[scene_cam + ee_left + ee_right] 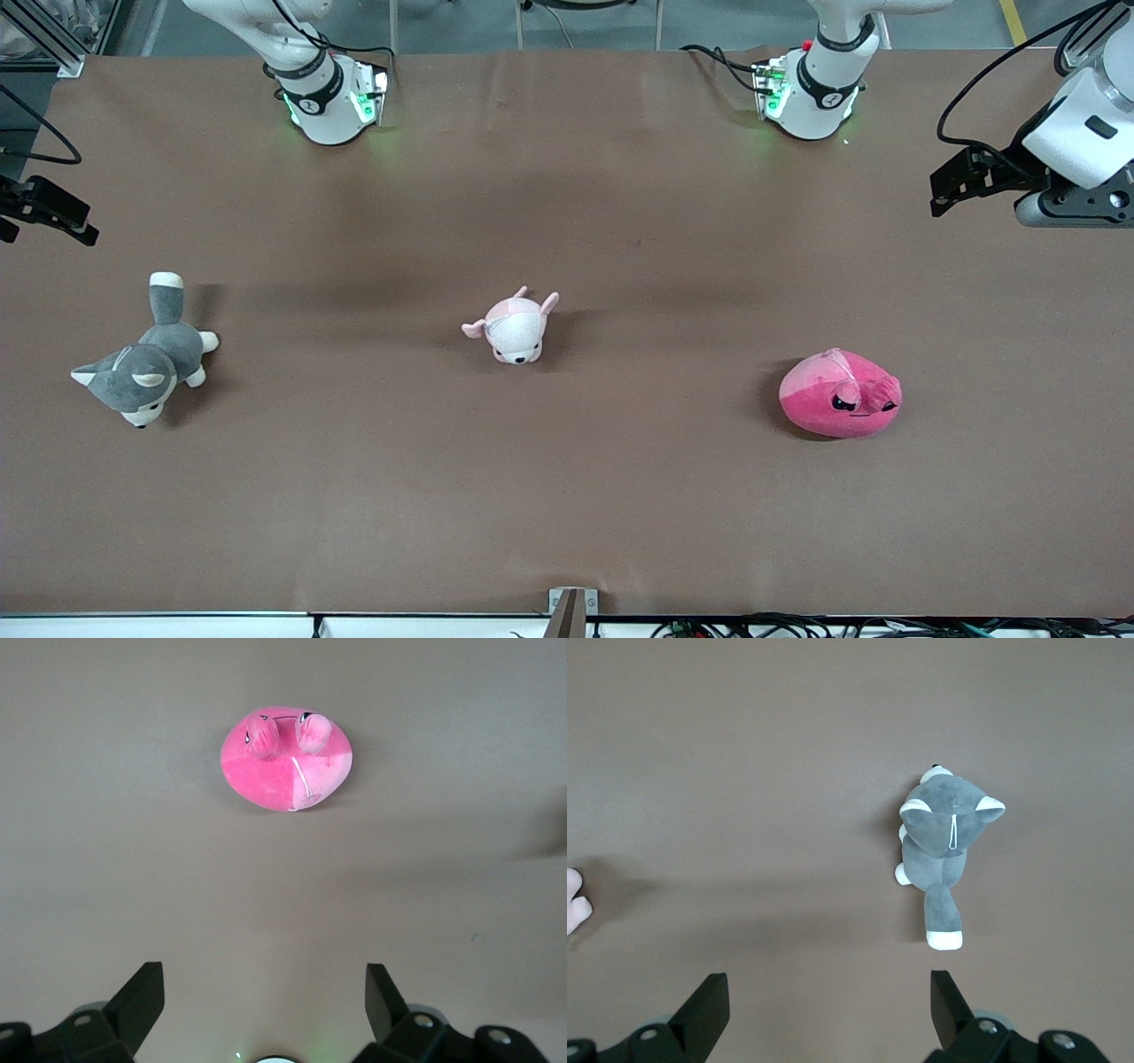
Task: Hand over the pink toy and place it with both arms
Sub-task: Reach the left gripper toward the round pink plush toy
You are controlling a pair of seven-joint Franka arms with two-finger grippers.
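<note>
No step begun. The pink toy (840, 393) lies untouched on the table (567, 496) toward the left arm's end. Left gripper (264, 1010) hangs high above the table, fingers spread, empty — right gripper (828, 1010) likewise. Next: left descends squarely over the toy.

Front cam high, faces robots, wrist cams look down from high, left wrist + front share pink toy (840, 394) (286, 758)

Brown table (567, 496) with grey plush (146, 359), puppy plush (514, 326), pink toy (840, 393).
</note>
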